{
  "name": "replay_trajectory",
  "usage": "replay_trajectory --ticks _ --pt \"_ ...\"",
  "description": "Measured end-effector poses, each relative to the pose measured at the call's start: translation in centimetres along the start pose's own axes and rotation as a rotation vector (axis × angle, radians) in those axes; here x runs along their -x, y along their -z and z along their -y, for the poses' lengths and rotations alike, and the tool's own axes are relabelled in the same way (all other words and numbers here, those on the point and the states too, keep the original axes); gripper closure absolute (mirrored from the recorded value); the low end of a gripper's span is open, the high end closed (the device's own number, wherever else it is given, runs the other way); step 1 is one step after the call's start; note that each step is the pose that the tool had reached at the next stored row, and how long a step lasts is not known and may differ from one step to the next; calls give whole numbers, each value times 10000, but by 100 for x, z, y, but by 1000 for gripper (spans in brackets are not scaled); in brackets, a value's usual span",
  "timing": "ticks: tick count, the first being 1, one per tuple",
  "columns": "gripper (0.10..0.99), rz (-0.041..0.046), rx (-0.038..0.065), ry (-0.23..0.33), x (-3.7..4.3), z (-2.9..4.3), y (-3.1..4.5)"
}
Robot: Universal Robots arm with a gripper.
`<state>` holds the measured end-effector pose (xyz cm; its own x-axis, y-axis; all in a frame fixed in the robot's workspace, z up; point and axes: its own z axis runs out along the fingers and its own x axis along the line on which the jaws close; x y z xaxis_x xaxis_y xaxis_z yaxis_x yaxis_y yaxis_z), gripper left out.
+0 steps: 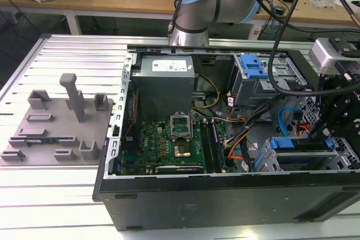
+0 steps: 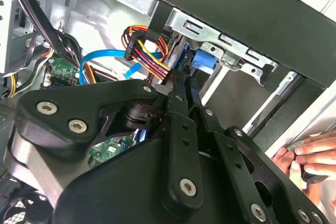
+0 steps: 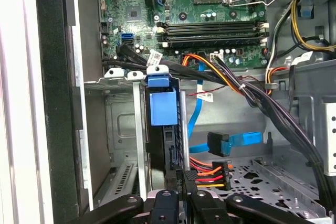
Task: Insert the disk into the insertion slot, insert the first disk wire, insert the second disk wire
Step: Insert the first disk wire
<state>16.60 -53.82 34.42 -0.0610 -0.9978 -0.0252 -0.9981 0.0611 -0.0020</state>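
First, in the exterior view, an open computer case lies on the slatted counter, with a grey fixture plate toward the exterior view's left. Low at the exterior view's right, the disk sits inside the insertion slot. Its blue carrier edge is uppermost and its long axis runs across the frame. The pincer hangs just beyond the disk's right-hand end. The motherboard lies flat in the middle of the case. Next, in the second wrist view, the pincer has its black tips drawn close together, and they reach toward the disk inside the insertion slot. A bundle of red, orange and yellow wires passes just beside them, and a person's hands show beyond the case rim. Lastly, in the first wrist view, the disk stands on edge within the insertion slot, its long axis pointing away from the camera toward the motherboard. The closed pincer is at its near end, beside the wire bundle's black connector. A blue flat cable lies loose nearby.
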Motion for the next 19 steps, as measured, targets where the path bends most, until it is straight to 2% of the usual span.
replay_trajectory --ticks 8,9,10,11,12,13,15,17,19 --pt "925 -1 3 0 -24 1 -32" --pt "855 4 4 -1 -24 1 -34" --pt "855 4 4 -1 -25 0 -33" --pt "792 -3 3 -1 -24 -2 -19" --pt "729 -21 1 0 -2 -5 33" --pt "729 -41 -4 -3 39 -9 114" --pt "729 -40 -24 -6 79 -11 180" --pt "729 -52 -50 -15 163 -18 280" --pt "729 -82 -52 -16 200 -20 296"
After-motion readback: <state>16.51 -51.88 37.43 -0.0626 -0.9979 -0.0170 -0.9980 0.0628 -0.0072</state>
